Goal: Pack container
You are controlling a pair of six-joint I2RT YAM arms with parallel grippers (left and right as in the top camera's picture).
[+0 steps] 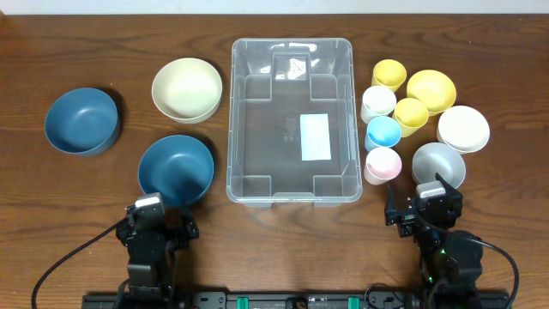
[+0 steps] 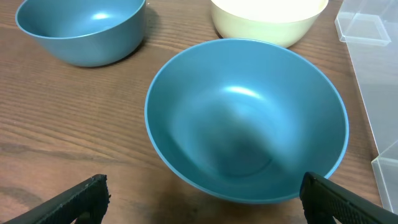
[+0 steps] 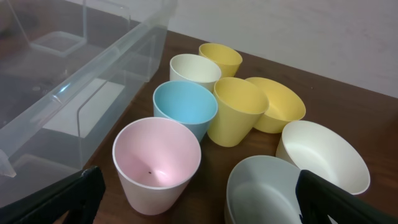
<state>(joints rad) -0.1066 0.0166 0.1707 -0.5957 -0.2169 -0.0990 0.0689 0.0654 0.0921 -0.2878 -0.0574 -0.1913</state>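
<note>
I count one container (image 1: pixel 257 129), three big bowls (image 1: pixel 187 89) frame-left, three small bowls (image 1: pixel 463 129) and five cups (image 1: pixel 383 133) frame-right.

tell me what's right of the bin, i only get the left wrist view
Observer: five small cups and three bowls, all outside it.
Operator: anything in the bin
Observer: no, the container shows only the white label on its base.
Operator: right gripper busy
Observer: no, the right gripper is open and holds nothing, near the pink cup.
</note>
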